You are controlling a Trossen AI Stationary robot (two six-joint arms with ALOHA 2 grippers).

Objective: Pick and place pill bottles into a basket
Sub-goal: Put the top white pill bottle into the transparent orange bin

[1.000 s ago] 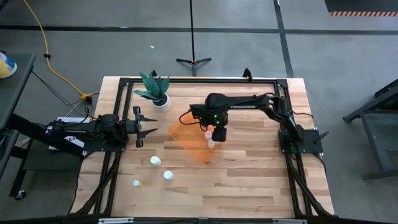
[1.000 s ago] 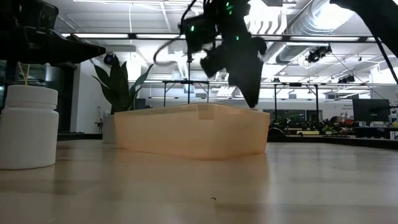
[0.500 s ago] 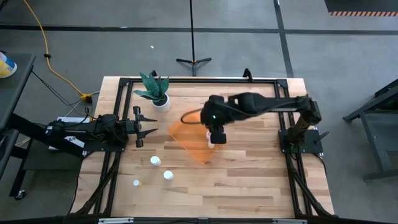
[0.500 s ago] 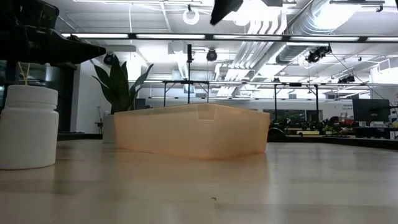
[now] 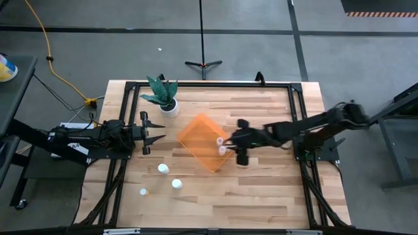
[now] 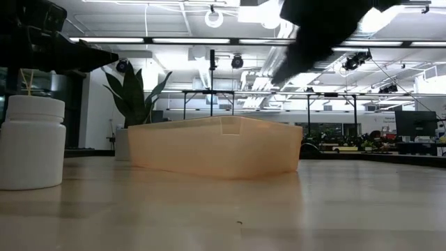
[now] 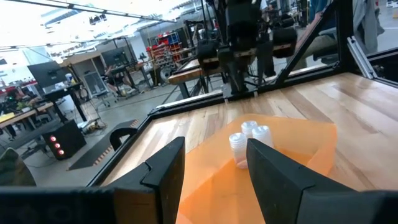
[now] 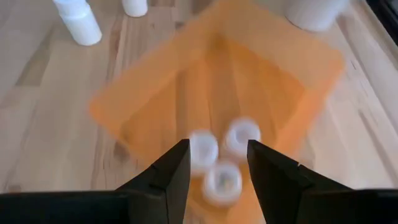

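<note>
The orange basket (image 5: 204, 140) lies mid-table, turned cornerwise. Three white pill bottles stand in its right corner (image 8: 203, 151), (image 8: 241, 137), (image 8: 222, 180); two of them show in the high view (image 5: 221, 145). Three more bottles stand on the table near the front left (image 5: 162, 169), (image 5: 176, 184), (image 5: 143, 192). My right gripper (image 5: 235, 142) hovers open and empty above the basket's right corner, its fingers (image 8: 168, 180) on either side of the bottles in the wrist view. My left gripper (image 5: 155, 134) waits open and empty left of the basket (image 7: 280, 149).
A white pot with green leaves (image 5: 166, 101) stands at the far left of the table. A black frame (image 5: 209, 83) runs round the table edges. In the low view one bottle (image 6: 31, 143) stands close at the left, in front of the basket (image 6: 216, 146).
My right gripper has risen out of the basket, with its arm swinging out to the right. The bottles in the basket stay where they were.
</note>
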